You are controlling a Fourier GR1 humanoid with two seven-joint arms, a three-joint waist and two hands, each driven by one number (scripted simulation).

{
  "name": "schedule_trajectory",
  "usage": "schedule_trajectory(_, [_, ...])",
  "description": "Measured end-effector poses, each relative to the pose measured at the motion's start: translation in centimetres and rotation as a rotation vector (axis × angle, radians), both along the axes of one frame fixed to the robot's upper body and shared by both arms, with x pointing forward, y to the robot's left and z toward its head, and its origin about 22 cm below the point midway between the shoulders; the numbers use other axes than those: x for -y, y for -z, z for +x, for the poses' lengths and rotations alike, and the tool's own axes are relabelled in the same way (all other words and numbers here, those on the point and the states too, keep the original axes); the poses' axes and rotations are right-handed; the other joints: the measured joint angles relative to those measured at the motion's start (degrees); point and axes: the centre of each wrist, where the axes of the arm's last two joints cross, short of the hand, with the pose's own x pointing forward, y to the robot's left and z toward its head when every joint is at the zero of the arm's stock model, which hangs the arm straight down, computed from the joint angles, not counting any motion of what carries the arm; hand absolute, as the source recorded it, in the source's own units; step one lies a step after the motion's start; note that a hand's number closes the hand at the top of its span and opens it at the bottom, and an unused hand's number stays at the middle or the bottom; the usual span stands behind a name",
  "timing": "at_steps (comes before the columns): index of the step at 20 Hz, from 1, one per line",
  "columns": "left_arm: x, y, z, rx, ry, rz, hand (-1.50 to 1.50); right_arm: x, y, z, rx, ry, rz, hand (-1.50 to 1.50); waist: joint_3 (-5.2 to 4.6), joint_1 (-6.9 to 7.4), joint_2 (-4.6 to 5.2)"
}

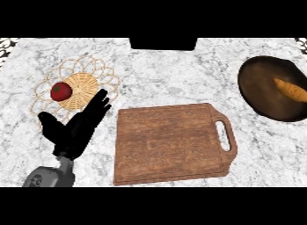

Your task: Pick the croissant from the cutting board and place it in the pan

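We see the croissant (294,91) lying inside the dark pan (263,83) at the right of the marble table (175,79), while the wooden cutting board (169,143) in the middle carries nothing. A woven wire basket (84,70) at the left holds a red tomato (61,91). Our left robot hand (74,127) rests beside the board with fingers straight and spread, holding nothing; our right robot hand is out of sight.

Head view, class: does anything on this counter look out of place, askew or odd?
Nothing stands out. The croissant lies in the pan, the cutting board sits flat and bare, and the tomato rests in the wire basket.
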Motion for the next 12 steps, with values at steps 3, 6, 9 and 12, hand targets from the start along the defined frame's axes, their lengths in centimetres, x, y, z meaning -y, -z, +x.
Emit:
schedule_trajectory(3, [0.2, 0.3, 0.2, 0.005, -0.004, -0.004, 0.00, 1.4, 0.2, -1.8, 0.008, -0.038, 0.012, -1.50, 0.02, -0.15, 0.00])
schedule_trajectory(6, [0.1, 0.1, 0.1, 0.003, -0.008, -0.005, 0.00, 2.7, 0.4, -3.6, 0.003, -0.067, 0.012, -1.50, 0.00, -0.27, -0.16])
schedule_trajectory(9, [-0.1, 0.6, -0.3, -0.001, -0.010, -0.004, 0.00, 3.1, 0.6, -4.4, -0.011, -0.069, 0.005, -1.50, -0.01, -0.26, -0.25])
schedule_trajectory(12, [0.1, 0.3, -0.3, -0.001, -0.009, -0.005, 0.00, 3.3, 0.9, -4.9, -0.029, -0.079, -0.005, -1.50, -0.02, -0.27, -0.31])
